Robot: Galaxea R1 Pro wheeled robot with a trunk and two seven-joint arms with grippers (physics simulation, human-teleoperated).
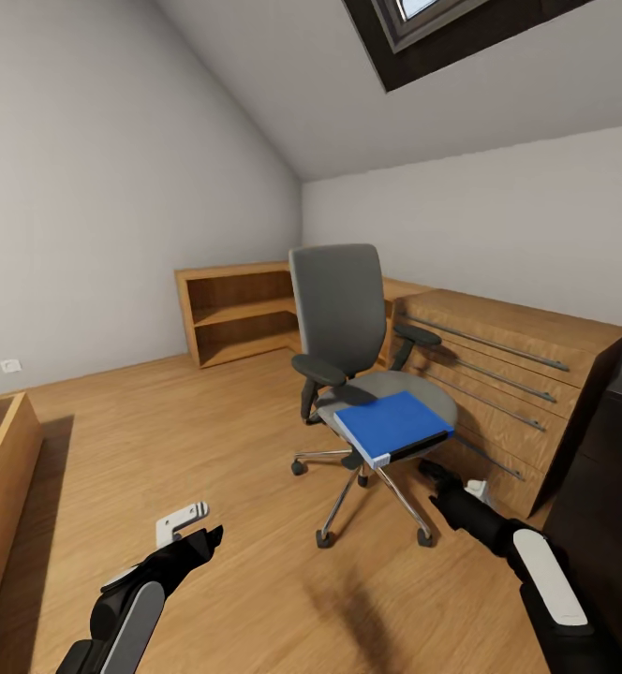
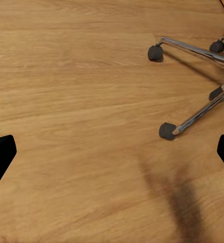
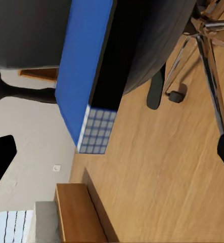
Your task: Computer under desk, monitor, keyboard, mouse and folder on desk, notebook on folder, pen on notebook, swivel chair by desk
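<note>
Right end effector reaches toward the front edge of the seat, just short of the folder, its fingers spread and holding nothing; the right wrist view shows the two dark fingertips well apart with the folder's edge between them, farther on. Left end effector hangs low over the wooden plank floor, likewise spread and empty, with the chair's base ahead of it in the left wrist view.

Glossy black desk stands at the right edge of the head view, beside a light wooden drawer chest with long metal handles. Between chest and robot stands the grey padded swivel chair with dark armrests and a chrome five-star base on casters. On its seat lies the flat bright-blue folder with white page edges, one corner overhanging the seat's front.

The step in hand looks to be picking up the folder. A good grasp would take the overhanging corner, one finger under and one over, closing squarely on the thickness so the covers do not splay. Pushing sideways risks rolling the chair on its casters, so the approach should be gentle and the lift straight up before swinging toward the desk.
</note>
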